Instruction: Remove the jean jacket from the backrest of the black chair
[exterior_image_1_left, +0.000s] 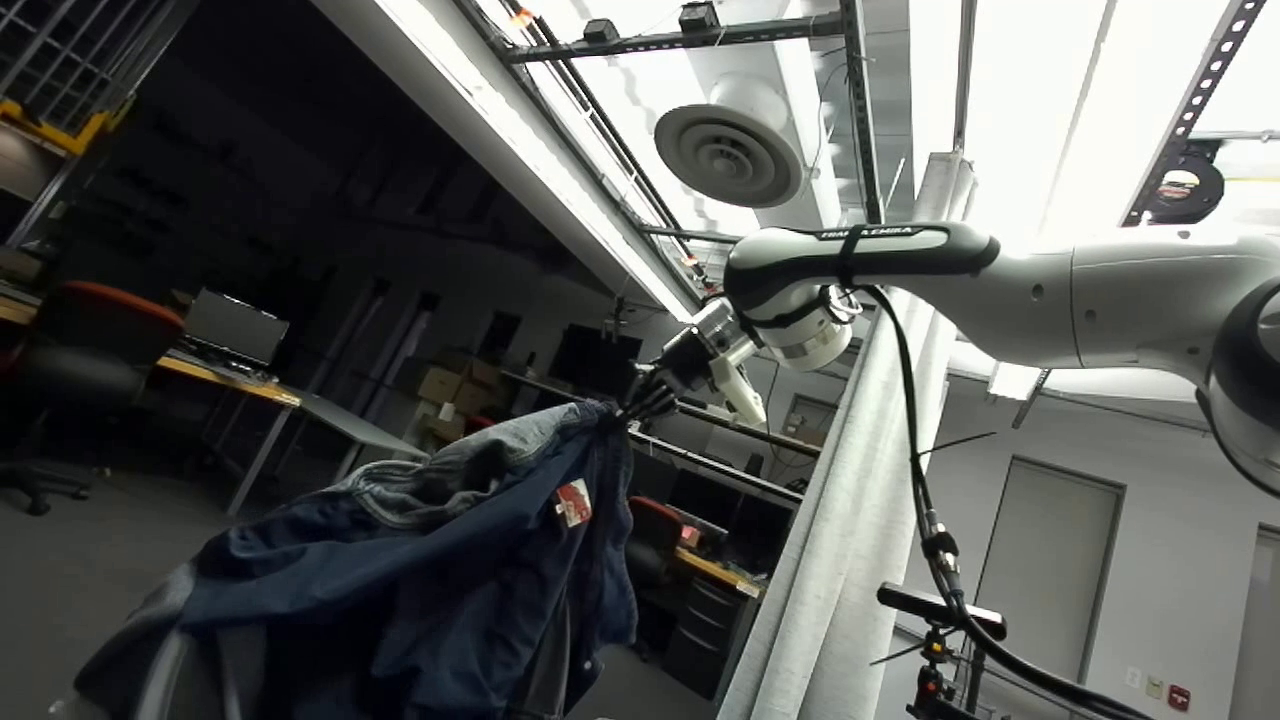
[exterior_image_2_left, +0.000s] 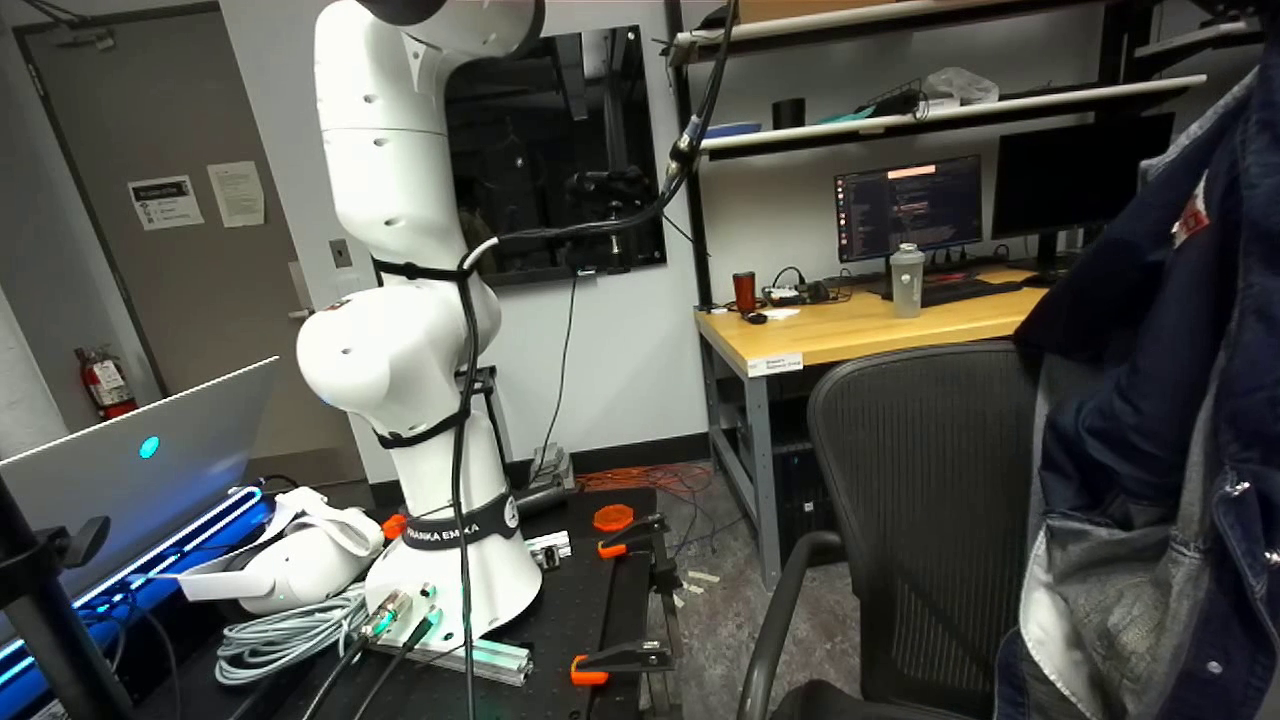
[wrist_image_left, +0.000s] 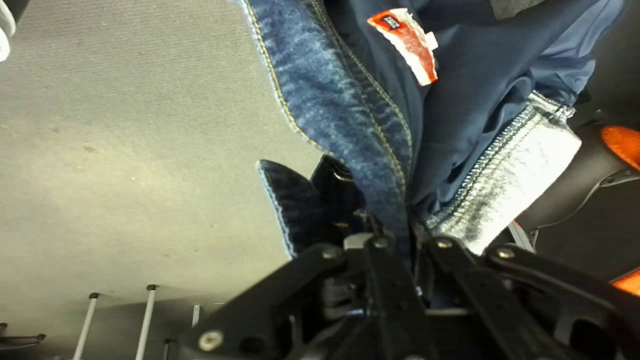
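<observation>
The blue denim jean jacket (exterior_image_1_left: 450, 560), lined in smooth navy cloth, hangs from your black linked fingers (wrist_image_left: 450, 262), which are pinched together on a bunched edge of it. In the wrist view you can see denim with yellow stitching running in between them, and a red-and-white cloth label (wrist_image_left: 407, 45) (its print is too small to read) on the lining (wrist_image_left: 460, 65). In an exterior view the jacket fills the right edge, hiding part of the black mesh-backed office chair (exterior_image_2_left: 930, 500); you cannot tell from there whether cloth and backrest (exterior_image_2_left: 930, 430) touch. The jacket's lower end runs out of frame in both exterior views.

Your white jointed robot arm (exterior_image_2_left: 400, 350) stands on the flat black surface (exterior_image_2_left: 590, 590), which has black-and-orange clamps (exterior_image_2_left: 625, 660) along its edge. Next to the arm's base (exterior_image_2_left: 495, 580) you have a white VR headset (exterior_image_2_left: 310, 555), a coil of pale grey cable (exterior_image_2_left: 290, 635) and a silver laptop (exterior_image_2_left: 190, 430) with its lid raised.

Farther back, a light wood surface (exterior_image_2_left: 830, 335) carries a red tumbler (exterior_image_2_left: 744, 292), a translucent grey shaker bottle (exterior_image_2_left: 907, 285) and dark-screened monitors (exterior_image_2_left: 910, 215). Beyond your arm you find a grey-brown door (exterior_image_2_left: 150, 110) with white papers (exterior_image_2_left: 237, 195) on it, and a red fire extinguisher (exterior_image_2_left: 105, 385) beside it.
</observation>
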